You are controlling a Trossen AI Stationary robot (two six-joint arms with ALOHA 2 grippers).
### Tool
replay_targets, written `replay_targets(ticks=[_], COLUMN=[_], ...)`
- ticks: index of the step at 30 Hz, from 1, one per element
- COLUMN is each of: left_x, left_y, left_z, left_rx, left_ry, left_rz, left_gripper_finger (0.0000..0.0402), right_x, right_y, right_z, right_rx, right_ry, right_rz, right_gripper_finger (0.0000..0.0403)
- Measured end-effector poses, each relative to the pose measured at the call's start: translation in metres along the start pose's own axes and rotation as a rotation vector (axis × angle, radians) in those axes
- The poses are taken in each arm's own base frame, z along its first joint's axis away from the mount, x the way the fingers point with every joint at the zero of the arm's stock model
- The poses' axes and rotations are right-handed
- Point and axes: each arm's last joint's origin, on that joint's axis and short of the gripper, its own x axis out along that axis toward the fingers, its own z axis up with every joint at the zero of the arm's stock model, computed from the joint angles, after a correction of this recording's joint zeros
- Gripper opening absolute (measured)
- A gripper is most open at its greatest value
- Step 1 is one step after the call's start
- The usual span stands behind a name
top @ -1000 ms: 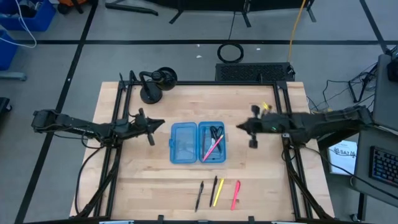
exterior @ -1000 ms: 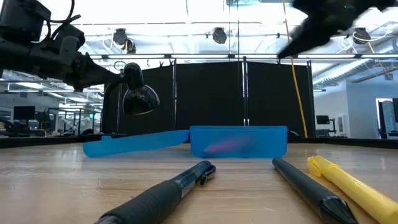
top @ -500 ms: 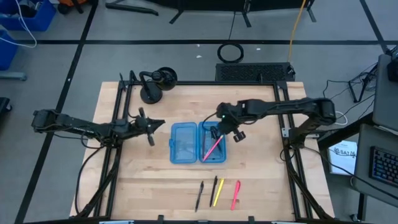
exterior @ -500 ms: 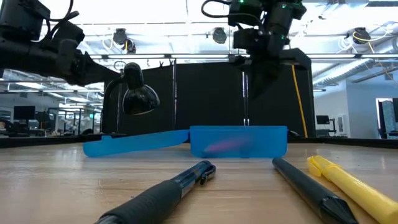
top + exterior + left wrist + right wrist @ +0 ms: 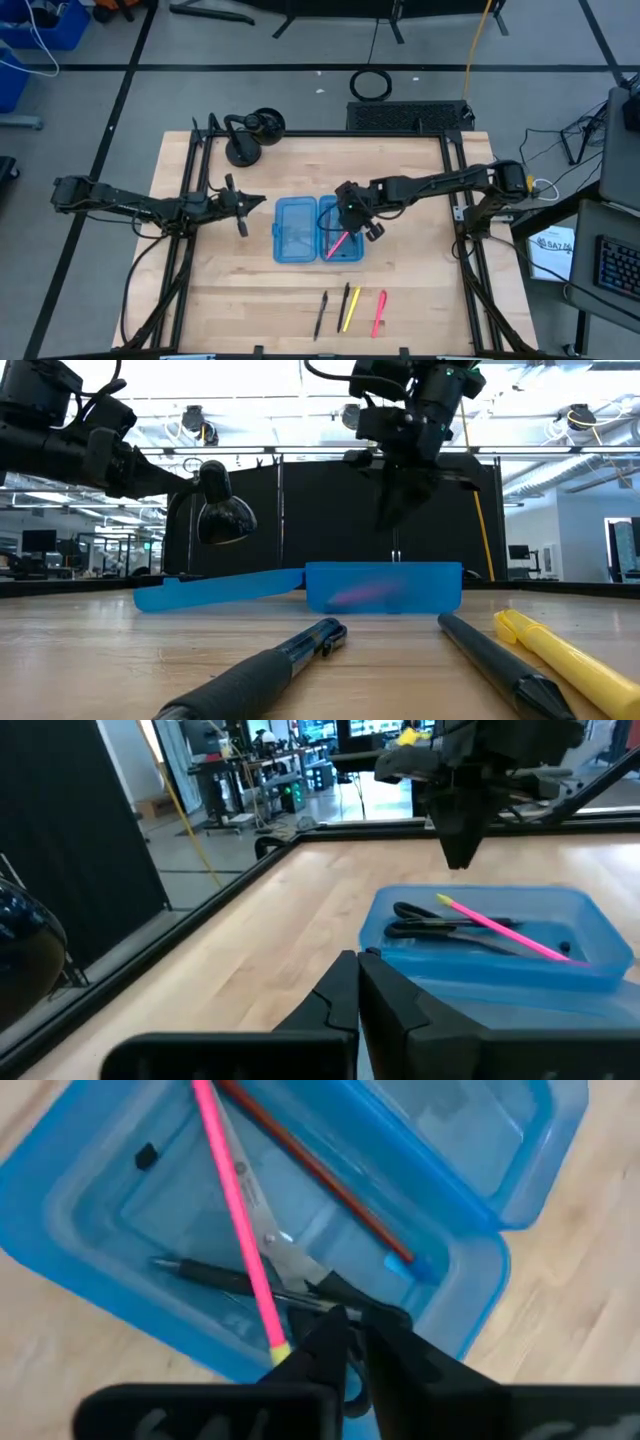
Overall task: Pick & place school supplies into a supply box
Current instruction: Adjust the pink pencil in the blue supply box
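Note:
The blue supply box (image 5: 297, 232) lies open on the table's middle, its two halves side by side. Its right half (image 5: 95, 1220) holds black-handled scissors (image 5: 430, 920), a pink pencil (image 5: 235, 1200), a brown pencil (image 5: 310, 1170) and a black pen (image 5: 200, 1270). My right gripper (image 5: 345, 1322), shut and empty, hangs pointing down above that half (image 5: 388, 520), clear of it. Near the table's near edge lie a black pen (image 5: 320, 315), another black one (image 5: 343, 305), a yellow one (image 5: 351, 310) and a pink one (image 5: 379, 312). My left gripper (image 5: 358, 970) (image 5: 255, 199), shut, waits left of the box.
A black desk lamp (image 5: 243, 152) stands at the table's far left corner, its head (image 5: 222, 510) showing behind the box in the low view. Black frame rails (image 5: 185, 200) run along the left and right edges. Bare wood (image 5: 420, 260) lies right of the box.
My right hand has moved from over the bare wood just right of the box leftward to a spot over the box's right half, and its gripper has come down toward the box, fingers pointing down. The box, the pens and my left arm have stayed put.

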Motion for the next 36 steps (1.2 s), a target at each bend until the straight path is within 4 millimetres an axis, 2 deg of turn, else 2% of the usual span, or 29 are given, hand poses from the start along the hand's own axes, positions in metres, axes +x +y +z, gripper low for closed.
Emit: replay_targets(ticks=[7, 12, 16, 23, 26, 31, 36], left_x=[0.0, 0.0, 0.0, 0.0, 0.0, 0.0, 0.0], left_y=[0.0, 0.0, 0.0, 0.001, 0.001, 0.001, 0.001], left_z=[0.0, 0.0, 0.0, 0.0, 0.0, 0.0, 0.0], left_rx=[0.011, 0.012, 0.009, 0.012, 0.011, 0.0, -0.001], left_ry=[0.001, 0.002, 0.003, 0.003, 0.003, 0.003, 0.003], left_rz=[0.003, 0.003, 0.018, 0.019, 0.019, 0.019, 0.018], left_gripper_finger=[0.0022, 0.0004, 0.0017, 0.0036, 0.0037, 0.0037, 0.0037], right_x=[0.001, 0.005, 0.007, 0.007, 0.013, 0.035, 0.045], right_y=[-0.011, -0.019, -0.025, -0.007, 0.001, 0.009, 0.01], right_z=[-0.014, -0.02, -0.025, -0.011, -0.003, -0.007, -0.01], right_rx=[0.03, 0.032, 0.088, 0.078, 0.052, 0.032, 0.011], right_ry=[-0.01, -0.016, -0.044, -0.075, -0.08, 0.026, 0.083], right_rz=[0.053, 0.045, 0.071, 0.146, 0.161, 0.212, 0.198], right_gripper_finger=[0.0079, 0.0086, 0.0086, 0.0086, 0.0086, 0.0087, 0.0087])
